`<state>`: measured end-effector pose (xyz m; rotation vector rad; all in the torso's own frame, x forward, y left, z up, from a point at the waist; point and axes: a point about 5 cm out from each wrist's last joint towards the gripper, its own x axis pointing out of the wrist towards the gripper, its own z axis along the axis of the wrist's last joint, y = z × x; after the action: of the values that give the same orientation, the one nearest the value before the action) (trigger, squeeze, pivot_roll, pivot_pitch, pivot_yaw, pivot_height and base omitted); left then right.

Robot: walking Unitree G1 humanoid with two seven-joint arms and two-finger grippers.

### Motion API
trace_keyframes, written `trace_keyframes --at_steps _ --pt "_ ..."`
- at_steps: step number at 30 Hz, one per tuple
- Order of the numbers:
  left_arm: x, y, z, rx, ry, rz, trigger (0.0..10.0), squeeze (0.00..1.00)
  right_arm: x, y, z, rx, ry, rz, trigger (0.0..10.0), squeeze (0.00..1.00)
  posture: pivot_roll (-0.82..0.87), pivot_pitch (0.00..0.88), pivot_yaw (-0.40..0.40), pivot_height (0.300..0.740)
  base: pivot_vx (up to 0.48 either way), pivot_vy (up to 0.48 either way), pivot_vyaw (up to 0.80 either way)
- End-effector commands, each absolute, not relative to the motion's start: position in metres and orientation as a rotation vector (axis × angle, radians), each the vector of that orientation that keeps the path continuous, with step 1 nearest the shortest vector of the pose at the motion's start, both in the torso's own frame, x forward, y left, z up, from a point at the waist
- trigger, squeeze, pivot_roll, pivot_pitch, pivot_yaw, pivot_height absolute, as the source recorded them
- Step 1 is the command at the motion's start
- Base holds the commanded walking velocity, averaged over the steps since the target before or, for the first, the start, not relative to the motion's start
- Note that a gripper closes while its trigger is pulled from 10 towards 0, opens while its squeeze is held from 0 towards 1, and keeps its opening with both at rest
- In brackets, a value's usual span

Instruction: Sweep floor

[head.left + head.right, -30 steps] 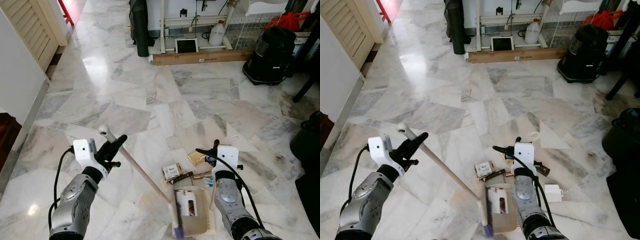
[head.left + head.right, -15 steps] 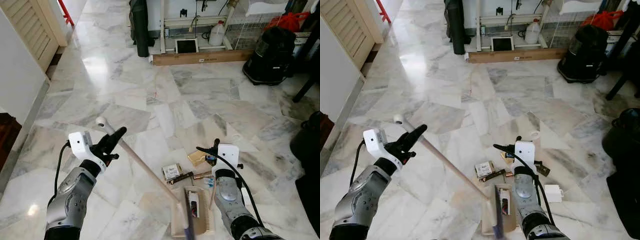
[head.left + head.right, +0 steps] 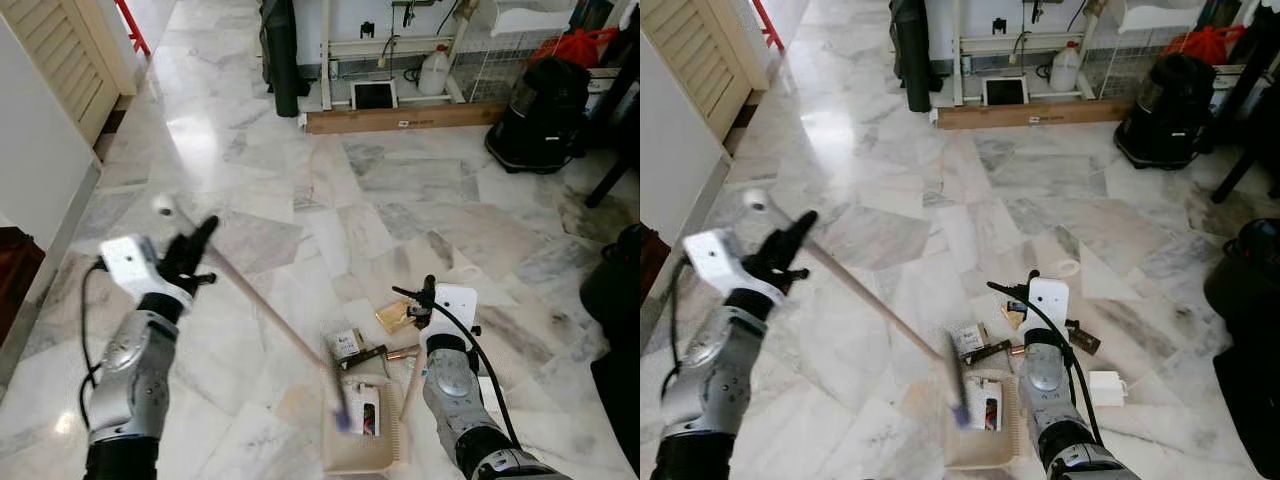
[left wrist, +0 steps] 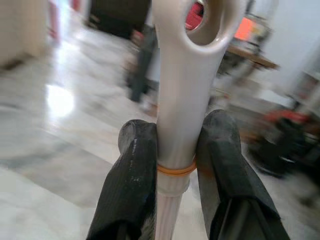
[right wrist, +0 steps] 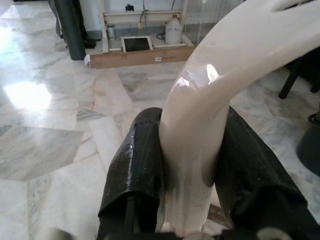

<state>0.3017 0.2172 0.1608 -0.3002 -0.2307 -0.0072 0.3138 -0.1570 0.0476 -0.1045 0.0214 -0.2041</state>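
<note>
We see marble floor [image 3: 400, 190], black vacuum cleaner [image 3: 545, 115] far right. Our left tool [image 3: 195, 243] clamped tight on broom [image 3: 265, 310] near handle top, brush end over dustpan [image 3: 365, 440]. Our right tool [image 3: 425, 297] closed around dustpan handle. Small litter [image 3: 345, 343] just beyond dustpan.

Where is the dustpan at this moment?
The dustpan lies on the marble floor low in the head views, just left of the right gripper, under the broom.
</note>
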Motion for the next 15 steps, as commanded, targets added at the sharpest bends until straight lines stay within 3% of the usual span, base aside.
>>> trace_keyframes --at_steps 1,5,10,15 --pt "0.301 0.229 0.179 -0.187 -0.322 0.081 10.0 0.0 0.314 -0.157 0.055 -0.085 -0.039 -0.216 10.0 0.0 0.18 0.054 0.044 0.74 0.0 0.0 0.0" --pt "0.298 0.231 0.175 -0.058 -0.328 0.12 10.0 0.0 0.316 -0.159 0.063 -0.067 -0.088 -0.222 10.0 0.0 0.17 0.058 0.041 0.74 0.0 0.0 0.0" --pt "0.294 0.21 0.154 0.145 -0.255 0.008 10.0 0.0 0.322 -0.16 0.078 -0.031 -0.148 -0.238 10.0 0.0 0.15 0.073 0.037 0.74 0.0 0.0 0.0" --pt "0.29 0.191 0.141 0.186 -0.239 -0.059 10.0 0.0 0.324 -0.16 0.085 -0.009 -0.174 -0.249 10.0 0.0 0.15 0.076 0.034 0.74 0.0 0.0 0.0"
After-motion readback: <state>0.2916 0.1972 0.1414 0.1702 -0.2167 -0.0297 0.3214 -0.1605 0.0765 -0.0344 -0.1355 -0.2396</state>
